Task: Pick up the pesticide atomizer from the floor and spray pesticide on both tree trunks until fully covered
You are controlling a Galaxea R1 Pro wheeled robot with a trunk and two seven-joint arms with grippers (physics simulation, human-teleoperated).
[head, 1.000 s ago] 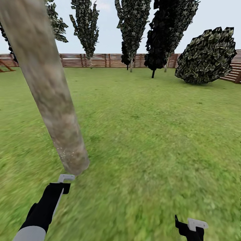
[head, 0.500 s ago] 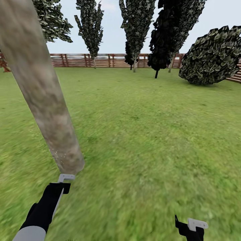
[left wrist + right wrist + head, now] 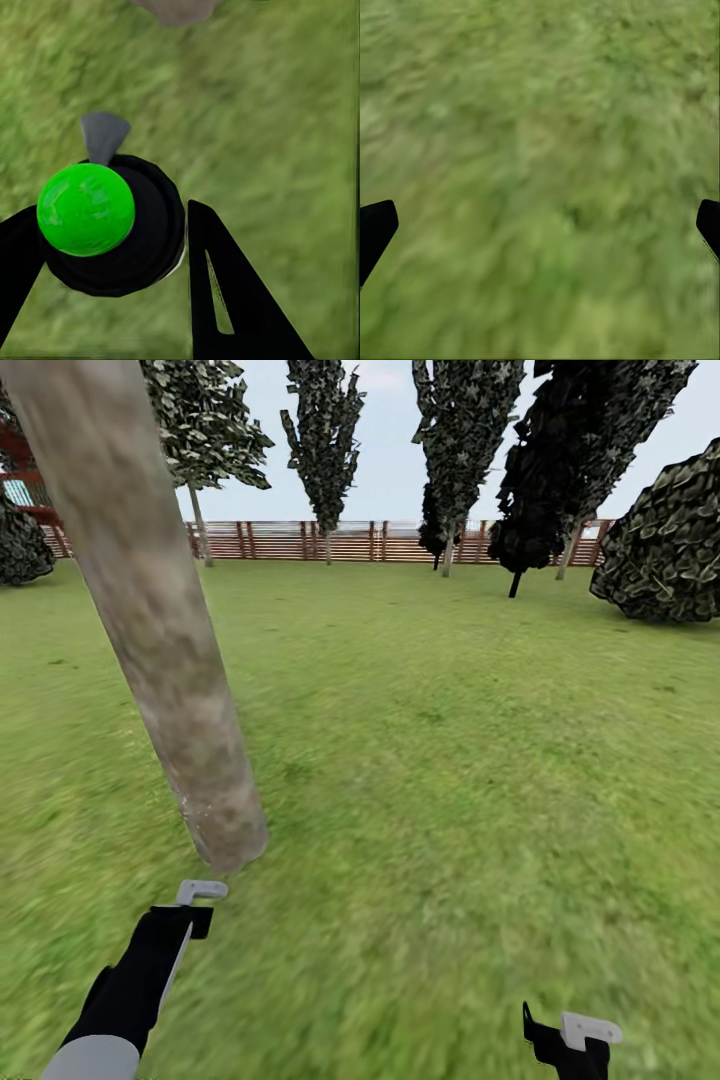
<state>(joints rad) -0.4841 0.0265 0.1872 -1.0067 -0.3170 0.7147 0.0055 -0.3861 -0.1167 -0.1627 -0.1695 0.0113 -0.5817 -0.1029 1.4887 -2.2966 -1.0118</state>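
Left gripper point(image 3: 112, 247) clamped on pesticide atomizer point(image 3: 112, 225), green cap up, near the base of the tree trunk point(image 3: 160, 630). Right gripper point(image 3: 540, 225) spread wide over grass point(image 3: 540, 112).

At my two o'clock a round leafy bush point(image 3: 668, 545) sat near the fence. A second dark bush point(image 3: 22, 545) lay at ten o'clock, with a reddish wooden structure point(image 3: 22, 478) just behind it. Pale blue sky point(image 3: 390, 450) showed at twelve o'clock.
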